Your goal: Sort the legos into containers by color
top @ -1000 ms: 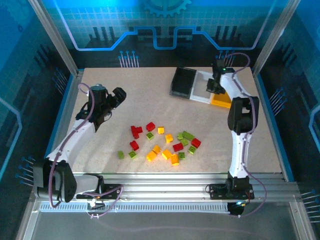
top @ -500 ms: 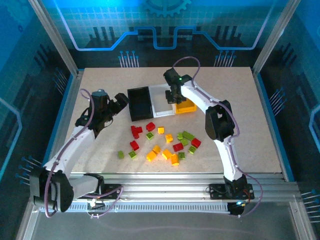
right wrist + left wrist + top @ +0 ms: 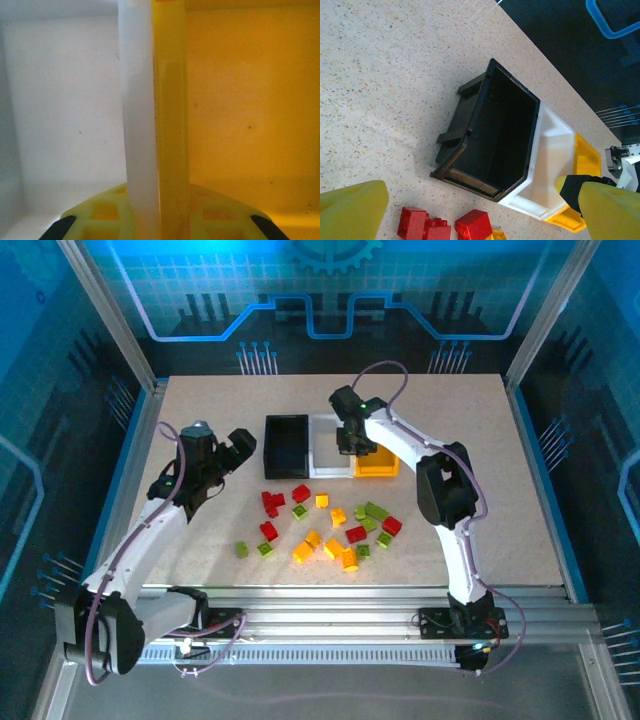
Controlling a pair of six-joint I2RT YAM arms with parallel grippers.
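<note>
While blue-lit panels and metal posts are enclosing the speckled bench (image 3: 520, 520), the joined bins (image 3: 285, 445) are sitting toward its far edge. The right gripper (image 3: 352, 443) is pinching their white-yellow dividing wall (image 3: 150, 125). The left gripper (image 3: 237, 447) is hovering spread beside the black end, and the legos (image 3: 355, 534) are lying scattered mid-bench.

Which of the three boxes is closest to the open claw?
The black box, at the row's left end beside the open left claw. The white box and yellow box lie farther right.
</note>
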